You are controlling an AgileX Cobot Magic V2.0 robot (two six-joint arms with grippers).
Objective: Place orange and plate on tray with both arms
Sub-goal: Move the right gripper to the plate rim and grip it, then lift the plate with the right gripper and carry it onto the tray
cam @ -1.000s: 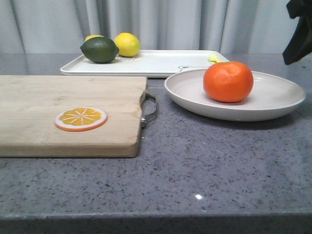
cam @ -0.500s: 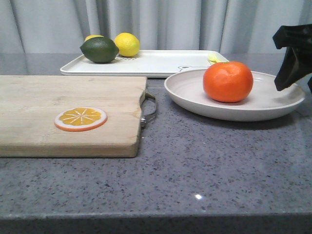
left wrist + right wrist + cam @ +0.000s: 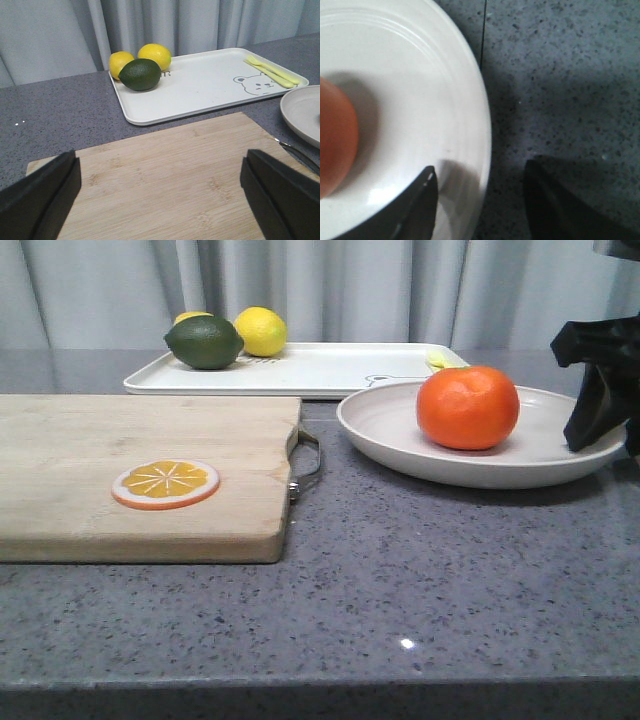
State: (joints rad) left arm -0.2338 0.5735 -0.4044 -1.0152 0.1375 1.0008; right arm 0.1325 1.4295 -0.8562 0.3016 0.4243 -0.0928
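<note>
The orange (image 3: 468, 407) sits in the off-white plate (image 3: 385, 435) at the right of the table, and its edge shows in the right wrist view (image 3: 335, 145). The white tray (image 3: 330, 370) lies just behind the plate. My right gripper (image 3: 598, 390) is open at the plate's right rim (image 3: 482, 125). One finger (image 3: 420, 205) is inside the dish, the other (image 3: 555, 200) outside over the counter, and I cannot tell if either touches it. My left gripper (image 3: 160, 200) is open above the wooden board, holding nothing. It is out of the front view.
A wooden cutting board (image 3: 140, 470) with a metal handle (image 3: 308, 465) fills the left side and carries an orange slice disc (image 3: 165, 483). On the tray's far left are a dark green lime (image 3: 204, 342) and two lemons (image 3: 260, 330). A yellow fork (image 3: 272, 70) lies at its other end.
My right gripper has come down from the upper right corner to the plate's right rim. The orange, plate and tray have not moved.
</note>
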